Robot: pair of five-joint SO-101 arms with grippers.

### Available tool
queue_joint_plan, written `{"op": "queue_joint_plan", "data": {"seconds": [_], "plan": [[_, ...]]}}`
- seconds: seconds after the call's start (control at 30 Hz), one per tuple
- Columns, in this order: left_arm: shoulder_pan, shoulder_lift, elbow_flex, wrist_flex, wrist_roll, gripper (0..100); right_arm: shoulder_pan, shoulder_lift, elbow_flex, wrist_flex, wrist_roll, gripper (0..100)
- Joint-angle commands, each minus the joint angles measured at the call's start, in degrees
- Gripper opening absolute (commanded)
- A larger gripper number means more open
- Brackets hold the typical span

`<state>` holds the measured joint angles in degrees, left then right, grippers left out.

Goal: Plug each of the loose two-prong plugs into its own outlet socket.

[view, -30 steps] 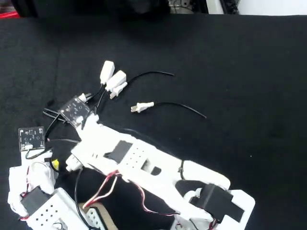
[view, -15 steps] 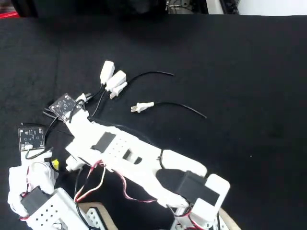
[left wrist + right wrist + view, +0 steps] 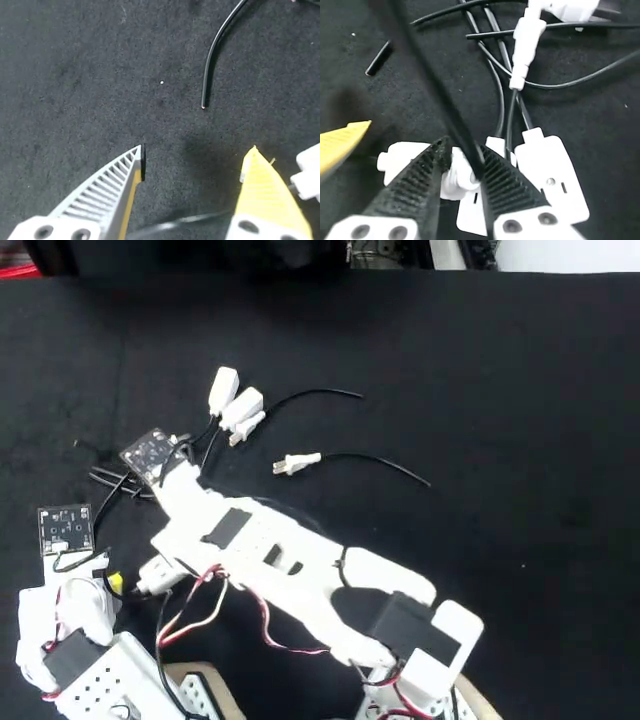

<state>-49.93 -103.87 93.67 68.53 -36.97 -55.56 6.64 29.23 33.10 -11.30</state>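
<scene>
Right gripper (image 3: 464, 148): fingers pinching white plug (image 3: 402, 154), black cord (image 3: 420, 65) caught between them, just beside outlet sockets (image 3: 550, 175). Left gripper (image 3: 196, 148): fingers spread over table (image 3: 75, 75). Second loose plug (image 3: 297, 463) lies well apart. Risk: trapped cord twists plug, prongs miss slots.

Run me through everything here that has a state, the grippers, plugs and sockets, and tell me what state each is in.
left gripper: open, holding nothing
right gripper: shut on the white plug
white plug: gripped, not in a socket
loose plug: unplugged, lying flat on the table
outlet socket: slots empty
</scene>
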Motion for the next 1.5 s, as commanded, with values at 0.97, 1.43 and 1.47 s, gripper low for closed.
{"op": "queue_joint_plan", "data": {"seconds": [0.97,1.43,1.47], "plan": [[-0.66,-0.53,-0.57,-0.79,0.62,31,-5.63,-4.97,13.85,-5.19,8.35,1.6],[-0.75,-0.53,-0.48,-0.70,0.62,31,-9.32,-4.88,13.05,-2.29,5.27,1.3],[-0.75,-0.53,-0.48,-0.70,0.62,31,-9.32,-4.79,12.88,-1.41,5.19,1.3]]}}
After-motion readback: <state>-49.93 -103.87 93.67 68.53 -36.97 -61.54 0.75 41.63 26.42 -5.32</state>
